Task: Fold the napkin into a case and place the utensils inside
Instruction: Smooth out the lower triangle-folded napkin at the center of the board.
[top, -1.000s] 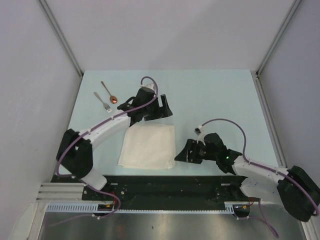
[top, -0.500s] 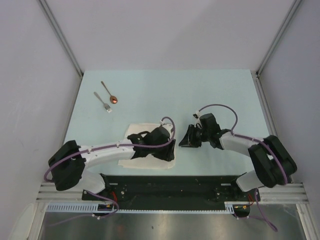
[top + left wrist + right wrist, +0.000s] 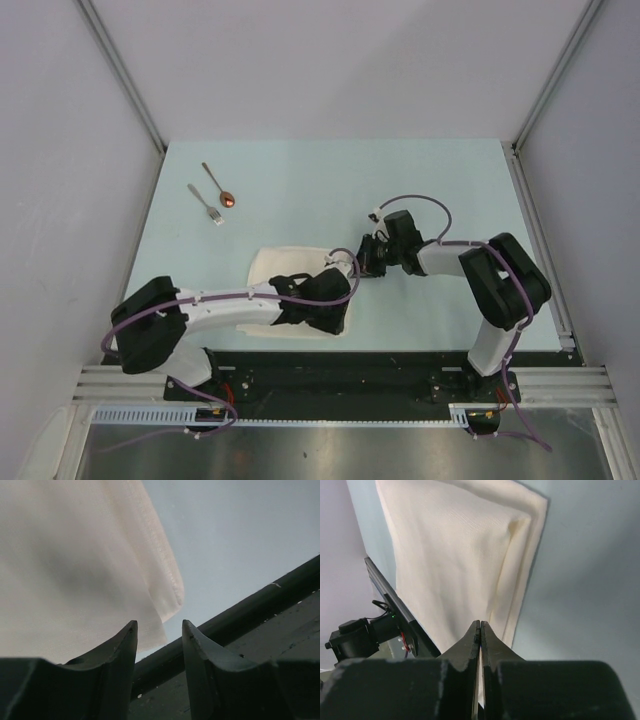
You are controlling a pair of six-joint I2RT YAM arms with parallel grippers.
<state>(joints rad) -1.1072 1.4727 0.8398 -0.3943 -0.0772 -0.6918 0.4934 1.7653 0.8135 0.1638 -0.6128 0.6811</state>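
The cream-white napkin (image 3: 268,272) lies flat near the front of the pale blue table (image 3: 450,190), doubled over with layered edges (image 3: 470,555). My left gripper (image 3: 338,318) sits at its near-right corner (image 3: 167,607). Its jaws (image 3: 159,627) are apart, and only the tip of the corner reaches the gap. My right gripper (image 3: 353,264) is at the napkin's far-right edge. There its jaws (image 3: 480,624) are pressed together, with a pale sliver of cloth between them. The copper-bowled spoon (image 3: 222,188) and the silver fork (image 3: 205,204) lie far left, away from both arms.
A black rail (image 3: 330,365) runs along the table's near edge, just past the left fingers (image 3: 240,625). Grey walls with metal posts (image 3: 125,75) enclose the table on three sides.
The left arm swung from the napkin's far side to its near-right corner, jaws narrowing. The right arm moved from the near-right to the far-right edge and shut there.
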